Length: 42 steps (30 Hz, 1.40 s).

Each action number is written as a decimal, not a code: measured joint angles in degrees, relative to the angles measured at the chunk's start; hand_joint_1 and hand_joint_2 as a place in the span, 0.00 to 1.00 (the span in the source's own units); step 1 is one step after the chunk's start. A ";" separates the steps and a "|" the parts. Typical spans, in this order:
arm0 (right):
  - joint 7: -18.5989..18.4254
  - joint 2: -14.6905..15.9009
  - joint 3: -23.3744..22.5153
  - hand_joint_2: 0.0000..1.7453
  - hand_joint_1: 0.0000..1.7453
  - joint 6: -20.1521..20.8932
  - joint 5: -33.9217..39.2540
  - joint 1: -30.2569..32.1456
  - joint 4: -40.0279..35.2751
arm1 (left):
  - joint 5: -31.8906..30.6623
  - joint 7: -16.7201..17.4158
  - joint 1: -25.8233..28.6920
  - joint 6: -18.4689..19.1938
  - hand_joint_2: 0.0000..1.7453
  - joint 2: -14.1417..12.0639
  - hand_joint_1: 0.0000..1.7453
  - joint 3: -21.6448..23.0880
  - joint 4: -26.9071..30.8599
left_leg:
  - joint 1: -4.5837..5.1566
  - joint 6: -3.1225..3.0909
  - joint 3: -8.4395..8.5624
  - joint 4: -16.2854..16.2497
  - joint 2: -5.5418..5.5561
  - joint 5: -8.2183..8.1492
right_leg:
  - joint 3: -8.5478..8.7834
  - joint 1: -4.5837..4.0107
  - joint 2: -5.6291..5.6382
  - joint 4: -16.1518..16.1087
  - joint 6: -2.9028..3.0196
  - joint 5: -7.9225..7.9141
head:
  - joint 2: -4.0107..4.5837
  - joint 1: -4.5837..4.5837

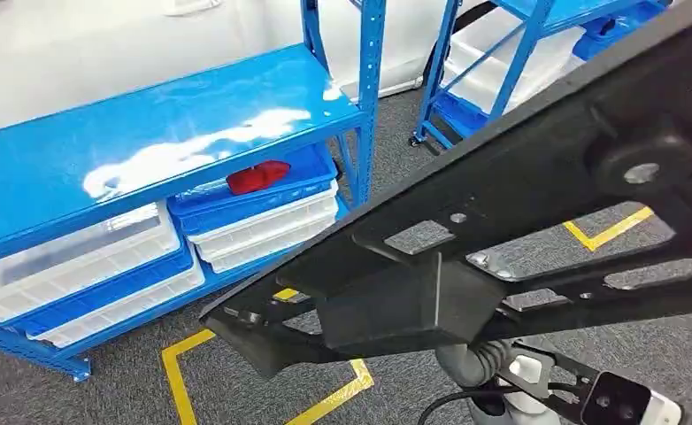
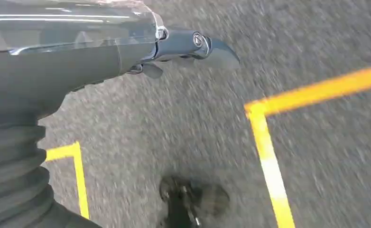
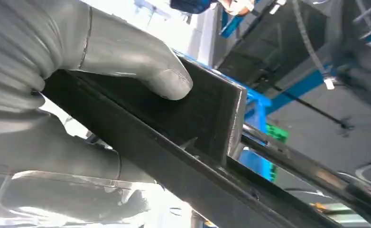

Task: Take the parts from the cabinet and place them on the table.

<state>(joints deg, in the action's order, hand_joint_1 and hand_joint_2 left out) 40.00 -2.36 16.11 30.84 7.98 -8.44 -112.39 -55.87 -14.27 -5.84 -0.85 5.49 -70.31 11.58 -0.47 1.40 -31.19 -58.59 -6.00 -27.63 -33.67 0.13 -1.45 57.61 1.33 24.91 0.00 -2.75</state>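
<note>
The right hand (image 3: 79,114) grips the black part (image 1: 502,212), thumb pressed on its flat plate, carrying it slantwise over the grey floor (image 1: 112,390). Beyond stands the blue cabinet (image 1: 148,142). The left hand is empty.

A large black metal part (image 1: 466,257), a flat frame with cut-out openings, bolts and a boxy block on its underside, slants from 7 o'clock up to 2 o'clock across the head view. The right robot hand (image 3: 79,90) grips its edge, thumb pressed on a flat plate. The blue cabinet (image 1: 148,142) stands at 10 o'clock, holding stacked blue and white bins.
</note>
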 joint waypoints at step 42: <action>-0.48 1.62 2.27 1.00 1.00 -1.33 8.22 -9.24 1.47 | 2.21 1.05 0.51 -0.33 1.00 -2.31 0.00 -1.16 0.02 | -0.99 0.05 -1.22 0.11 10.37 0.92 | -1.49 0.02 7.84 1.59 -0.37 0.09 | 0.00 0.00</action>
<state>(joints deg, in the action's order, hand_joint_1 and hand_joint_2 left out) 39.52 -0.74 18.38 29.51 16.20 -17.68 -110.92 -53.66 -13.22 -5.33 -1.18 3.17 -71.47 11.61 -1.46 1.45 -32.41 -58.48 4.37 -26.71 -35.15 0.16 6.39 59.19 0.97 25.00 0.00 -2.75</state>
